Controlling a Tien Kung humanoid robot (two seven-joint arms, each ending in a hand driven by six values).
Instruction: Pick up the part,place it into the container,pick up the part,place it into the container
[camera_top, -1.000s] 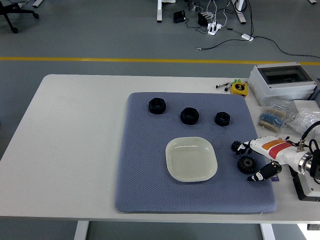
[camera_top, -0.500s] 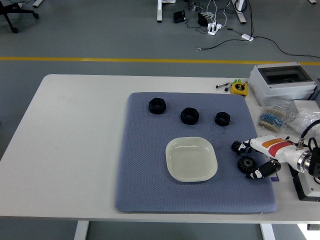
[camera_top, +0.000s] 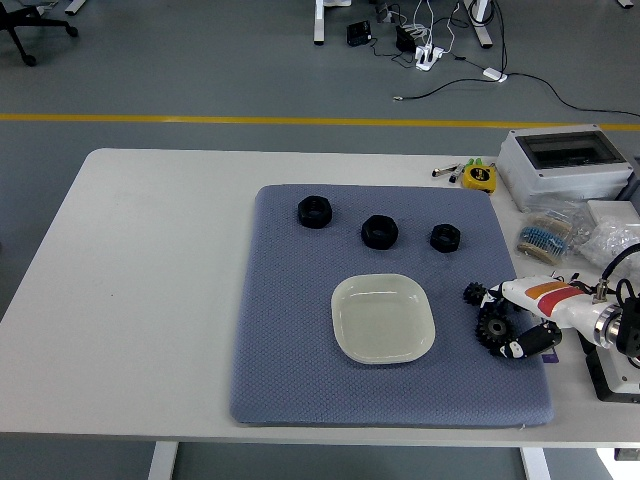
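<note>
Currently, right robot hand (camera_top: 515, 322) curled around gear-like part (camera_top: 492, 326) at right edge of blue mat (camera_top: 290, 350), second gear (camera_top: 473, 293) just beside, dish-shaped container (camera_top: 383, 318) empty: secure grip squarely before lifting leftward.

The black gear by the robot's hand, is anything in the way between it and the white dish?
Nothing visible is. The gear sits at the right hand, and only bare blue mat lies between it and the empty white dish to its left. The three black nuts lie farther back.
</note>
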